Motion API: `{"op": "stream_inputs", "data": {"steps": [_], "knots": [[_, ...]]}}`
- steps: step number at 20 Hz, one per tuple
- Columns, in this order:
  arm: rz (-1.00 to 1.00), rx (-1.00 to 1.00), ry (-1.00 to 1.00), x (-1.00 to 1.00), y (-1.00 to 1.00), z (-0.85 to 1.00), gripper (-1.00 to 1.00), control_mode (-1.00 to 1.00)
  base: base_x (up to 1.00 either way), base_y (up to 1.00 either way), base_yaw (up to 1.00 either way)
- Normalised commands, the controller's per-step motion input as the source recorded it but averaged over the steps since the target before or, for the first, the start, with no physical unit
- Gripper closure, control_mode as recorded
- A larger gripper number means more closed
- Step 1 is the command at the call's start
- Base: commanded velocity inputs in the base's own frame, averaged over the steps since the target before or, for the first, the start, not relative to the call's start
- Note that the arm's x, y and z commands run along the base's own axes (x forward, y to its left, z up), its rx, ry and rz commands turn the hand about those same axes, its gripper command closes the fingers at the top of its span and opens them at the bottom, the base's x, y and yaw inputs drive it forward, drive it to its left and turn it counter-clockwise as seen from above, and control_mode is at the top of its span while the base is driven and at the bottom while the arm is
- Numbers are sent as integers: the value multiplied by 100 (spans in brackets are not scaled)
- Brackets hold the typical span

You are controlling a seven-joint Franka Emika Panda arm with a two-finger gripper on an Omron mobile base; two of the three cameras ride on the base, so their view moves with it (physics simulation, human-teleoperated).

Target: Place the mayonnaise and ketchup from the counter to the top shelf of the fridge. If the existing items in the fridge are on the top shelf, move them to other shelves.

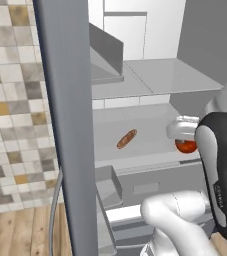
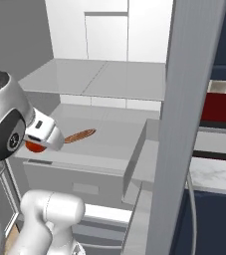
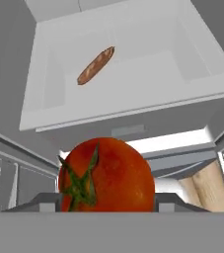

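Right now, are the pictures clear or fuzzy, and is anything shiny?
In the hand view the tomato is sharp and looms huge because it is so close, while the brown loaf looks a little soft. In the left base view the top shelf has a pale glassy sheen and the loaf casts hardly any shadow. In the right base view the light is flat and even.

red-orange fruit [image 3: 108,175], green stem | brown loaf [image 3: 95,65] | grey fridge [image 1: 65,125]
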Motion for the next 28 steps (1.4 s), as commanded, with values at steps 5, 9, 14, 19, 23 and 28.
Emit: {"op": "stream_inputs", "data": {"steps": [5,9,14,19,23,28], "knots": [[-1,-2,-25,34,-32,-84,100,-100,0,0,0],[0,0,-4,72,-33,-33,100,-100,0,0,0],[-1,3,2,96,-35,-3,100,-100,0,0,0],[0,0,1,74,-33,-45,100,-100,0,0,0],[0,-1,-1,57,-21,-61,100,-100,0,0,0],[0,0,-6,59,-9,-43,100,-100,0,0,0]]}}
